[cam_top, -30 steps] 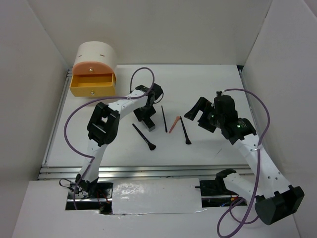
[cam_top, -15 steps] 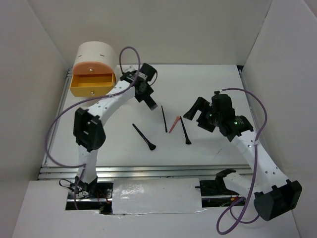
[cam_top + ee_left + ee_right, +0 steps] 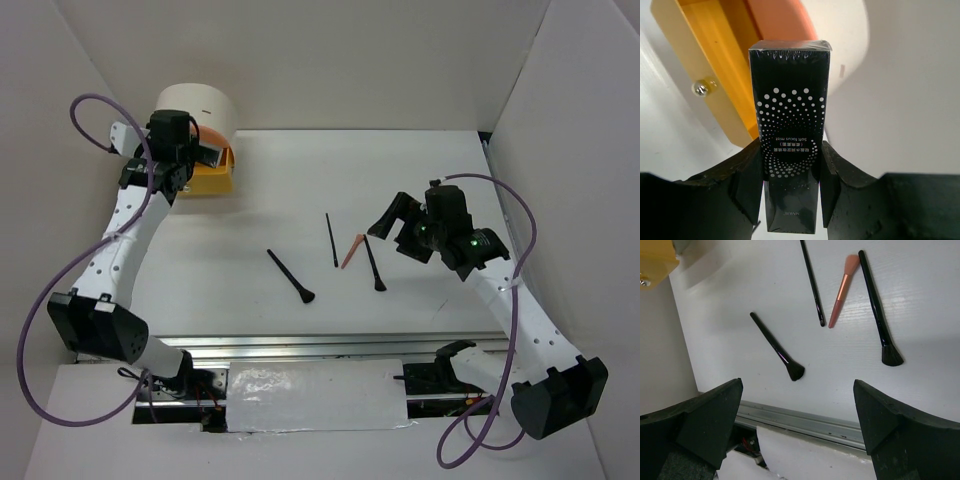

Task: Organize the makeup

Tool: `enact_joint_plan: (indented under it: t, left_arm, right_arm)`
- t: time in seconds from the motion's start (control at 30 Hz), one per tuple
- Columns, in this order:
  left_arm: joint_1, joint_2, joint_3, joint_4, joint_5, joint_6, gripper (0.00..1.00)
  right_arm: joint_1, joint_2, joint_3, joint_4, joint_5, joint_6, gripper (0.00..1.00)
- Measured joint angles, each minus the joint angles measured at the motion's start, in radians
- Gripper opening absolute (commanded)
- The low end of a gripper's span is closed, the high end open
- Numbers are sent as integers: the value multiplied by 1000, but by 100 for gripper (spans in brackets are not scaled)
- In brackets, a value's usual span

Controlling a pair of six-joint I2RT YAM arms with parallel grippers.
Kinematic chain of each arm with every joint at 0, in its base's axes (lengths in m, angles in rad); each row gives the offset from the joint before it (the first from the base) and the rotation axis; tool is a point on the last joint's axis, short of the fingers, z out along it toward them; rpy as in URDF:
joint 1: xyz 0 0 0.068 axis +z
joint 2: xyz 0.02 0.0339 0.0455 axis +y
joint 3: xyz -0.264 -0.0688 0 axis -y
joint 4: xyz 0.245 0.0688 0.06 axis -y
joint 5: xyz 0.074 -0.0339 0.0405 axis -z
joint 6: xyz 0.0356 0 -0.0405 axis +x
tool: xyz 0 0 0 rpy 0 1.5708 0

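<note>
From above, we saw only part of the orange drawer [image 3: 212,180], because the left end effector [image 3: 198,155] and its wrist covered some of it and of the front of the round drawer box [image 3: 195,100]. In the left wrist view the black carton [image 3: 790,125] hid part of the drawer's inside, its smallest print was too fine for us to read, and the top edge cut the drawer off. In the right wrist view the top edge clipped the thin black stick [image 3: 812,282].

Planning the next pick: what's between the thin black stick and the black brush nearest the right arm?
A coral brush lies between the thin black stick and that black brush, clearest in the right wrist view.
</note>
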Motion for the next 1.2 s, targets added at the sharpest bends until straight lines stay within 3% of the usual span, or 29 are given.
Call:
enact_joint_plan:
  t: [0.27,0.53,0.73,0.87,1.03,1.13,1.2]
  left_arm:
    - [134,98,-93,95,73,-92,18]
    - [182,172,-26,150,129,-139,26]
    - [206,191,-49,158,174,-162,48]
    - [210,206,-49,158,190,-161,74]
    - [210,208,-43,201,212,-151,99]
    - [210,208,-21,217,223,-146,99]
    - [211,207,1,228,227,-138,85]
  right_arm:
    - [6,0,0,0,-11,-3,100]
    - [8,-15,-16,5,-11,-3,100]
    - [8,-16,-17,5,-11,-3,100]
    - [8,-16,-17,5,-11,-7,100]
    - [8,-14,-17,5,-12,-10,100]
    - [8,-11,-17,5,-11,-10,100]
    - [8,-10,-17,5,-11,-10,100]
